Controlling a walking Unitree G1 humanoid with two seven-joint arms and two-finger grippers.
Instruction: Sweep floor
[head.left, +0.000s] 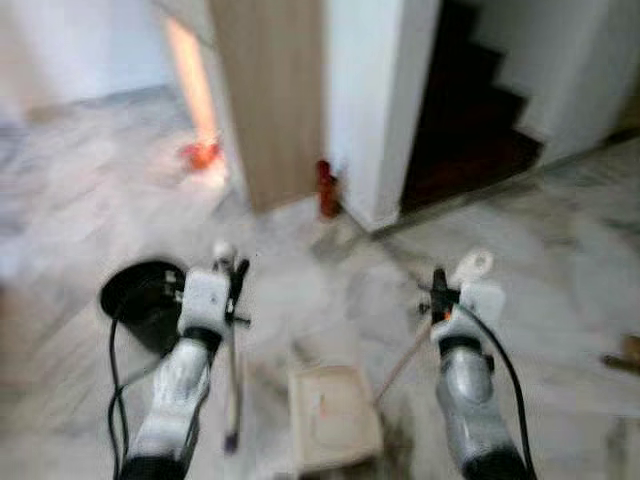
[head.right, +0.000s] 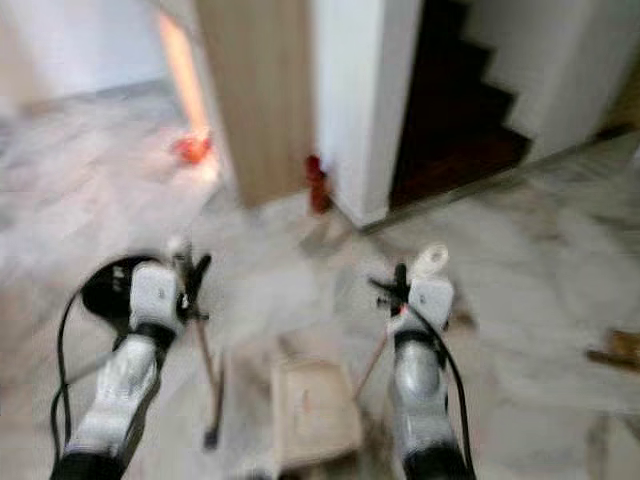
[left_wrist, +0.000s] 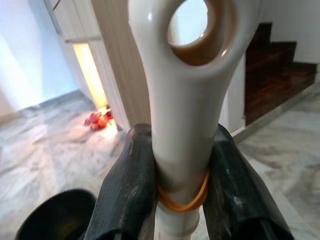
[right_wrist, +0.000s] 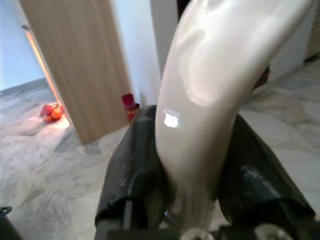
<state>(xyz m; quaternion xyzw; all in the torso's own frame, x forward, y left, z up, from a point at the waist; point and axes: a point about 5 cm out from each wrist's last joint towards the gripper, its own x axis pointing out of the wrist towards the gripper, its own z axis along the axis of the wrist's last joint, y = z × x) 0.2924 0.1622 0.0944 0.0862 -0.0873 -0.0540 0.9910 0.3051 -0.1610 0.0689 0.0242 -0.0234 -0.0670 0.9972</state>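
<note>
The left hand (left_wrist: 180, 200) is clamped on a cream handle (left_wrist: 187, 100) with a hanging hole; its shaft runs down to the marble floor (head.left: 560, 260). The right hand (right_wrist: 200, 185) grips a second cream handle (right_wrist: 220, 85), above the dustpan (head.left: 335, 415). Sweeping seems barely under way: no gathered pile is discernible through the blur. The left wrist view reveals an orange rubber band (left_wrist: 182, 200) on the handle; the head views add a black round object (head.left: 140, 295).

A home interior — a hallway with a pale marble-patterned tile floor (head.left: 90, 180). A light wooden door (head.left: 268, 95) stands beside a white wall (head.left: 375, 100), and dark wooden stairs (head.left: 470, 110) rise just past that wall. A cream dustpan (head.left: 333, 415) rests on the floor — a household cleaning tool.
</note>
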